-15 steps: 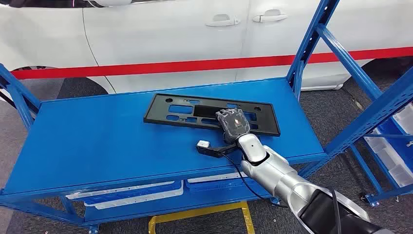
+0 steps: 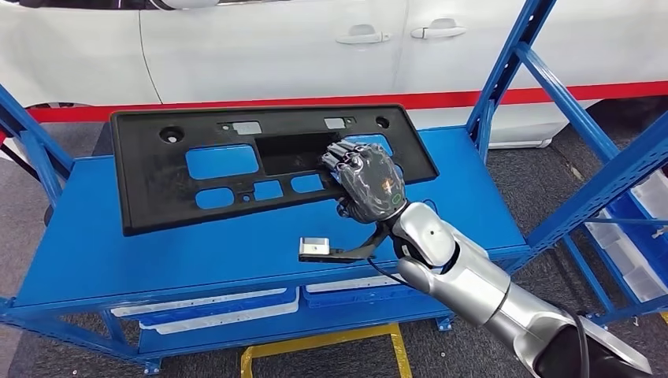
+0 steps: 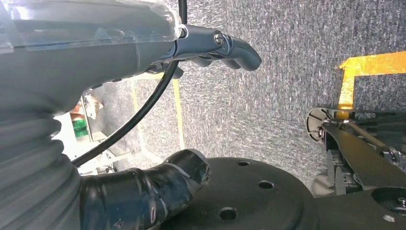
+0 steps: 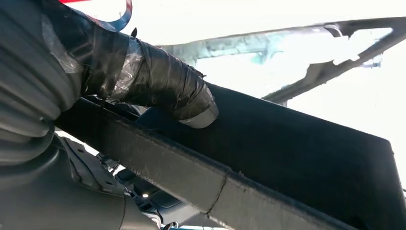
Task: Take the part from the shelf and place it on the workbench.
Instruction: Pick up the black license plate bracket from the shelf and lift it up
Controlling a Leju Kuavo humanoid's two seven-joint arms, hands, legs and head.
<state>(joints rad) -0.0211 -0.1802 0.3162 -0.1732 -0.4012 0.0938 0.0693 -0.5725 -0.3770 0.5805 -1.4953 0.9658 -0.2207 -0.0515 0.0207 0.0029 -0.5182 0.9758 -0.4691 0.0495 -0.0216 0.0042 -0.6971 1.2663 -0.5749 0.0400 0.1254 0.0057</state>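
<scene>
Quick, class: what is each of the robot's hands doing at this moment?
Right hand: grips the black plastic part, lifted off the blue shelf.
Left hand: holds nothing; fingers open.

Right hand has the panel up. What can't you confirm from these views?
- Head view: the right hand covers its own grip on the black panel.
- Right wrist view: glare whites out everything beyond the panel's rim.
- Left wrist view: left hand fingers mostly hidden behind its cover.

no readable text, labels, brands, numbers or signs anywhere
</scene>
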